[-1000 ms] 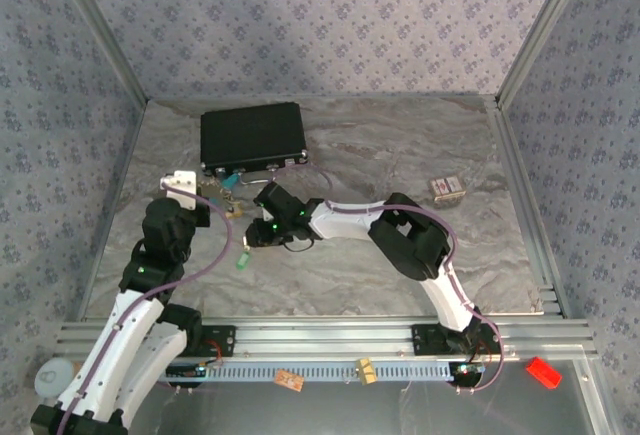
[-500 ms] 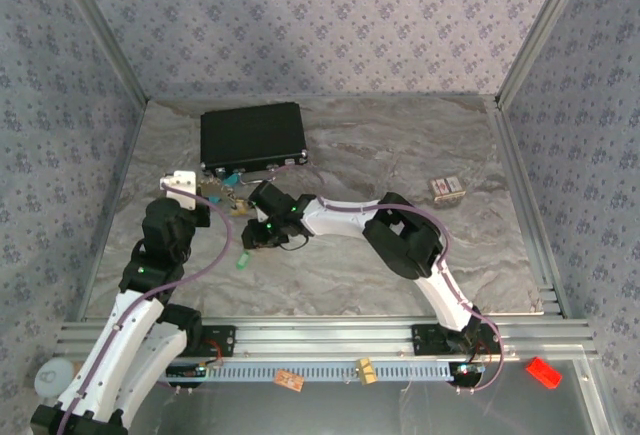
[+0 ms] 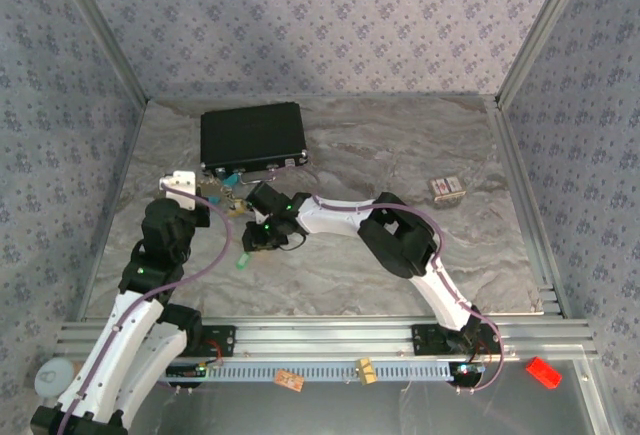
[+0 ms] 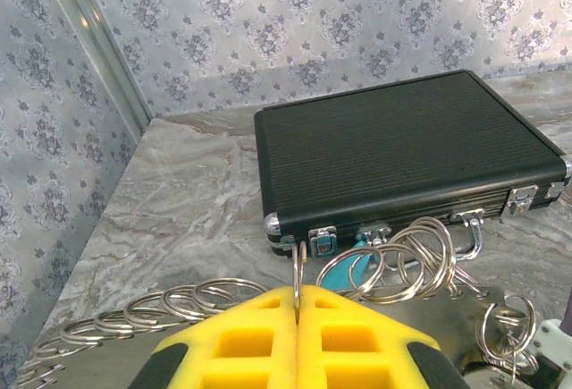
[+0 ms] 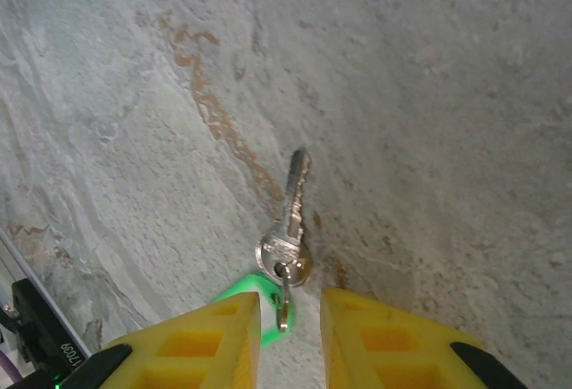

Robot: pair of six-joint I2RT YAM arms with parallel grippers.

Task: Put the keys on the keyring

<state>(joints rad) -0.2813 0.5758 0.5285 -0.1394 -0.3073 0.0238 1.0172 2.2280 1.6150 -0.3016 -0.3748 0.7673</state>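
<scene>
My left gripper (image 4: 298,292) is shut on a thin metal keyring (image 4: 298,264) that stands upright between its yellow tips; from above it sits at the left (image 3: 208,198), just in front of the black case. A silver key (image 5: 293,215) with a green tag (image 5: 259,292) lies flat on the marble table. My right gripper (image 5: 290,307) hovers low over it, jaws apart, with the key's head and small link in the gap and neither pad touching. In the top view the green tag (image 3: 242,261) lies just to the lower left of the right gripper (image 3: 252,243).
A black case (image 4: 402,156) lies closed at the back left, metal latches facing me. Several loose rings (image 4: 411,259) and a teal piece (image 4: 344,268) lie before it, with more rings (image 4: 179,300) to the left. A small box (image 3: 446,188) sits at the right.
The right arm has slid a little to the left, bringing its gripper closer over the green-tagged key. The left arm has held still.
</scene>
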